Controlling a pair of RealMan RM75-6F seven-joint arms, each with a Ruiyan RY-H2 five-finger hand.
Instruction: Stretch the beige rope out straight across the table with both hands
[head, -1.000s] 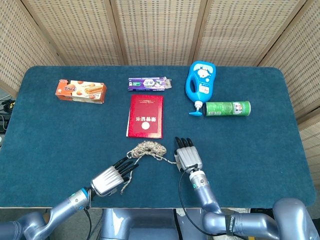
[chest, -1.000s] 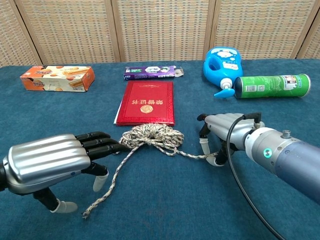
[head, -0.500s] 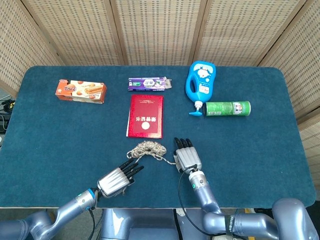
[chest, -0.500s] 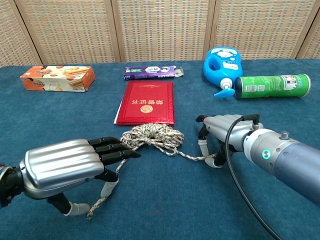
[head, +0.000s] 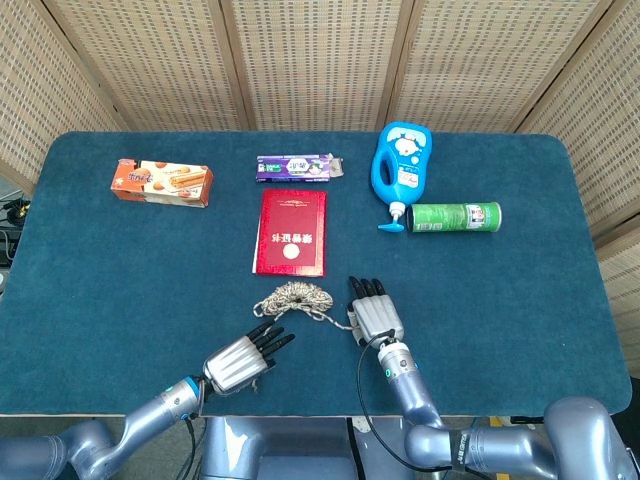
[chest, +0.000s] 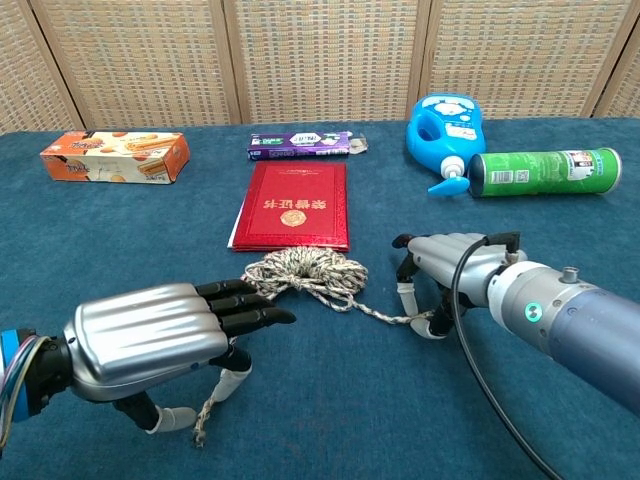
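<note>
The beige rope lies in a loose coil just below the red booklet. One strand runs right to my right hand, whose arched fingers and thumb pinch that end against the cloth. The other tail trails toward the front edge and passes under my left hand. That hand hovers low over the tail with its fingers stretched out toward the coil, fingertips just short of it, and its thumb beside the strand. It holds nothing that I can see.
A red booklet lies behind the coil. Along the back are a biscuit box, a purple pack, a blue bottle and a green can on its side. The table's front edge is close below both hands.
My left hand has slid to the right and closer to the front edge, now covering more of the rope's tail. The right hand and the coil have stayed put.
</note>
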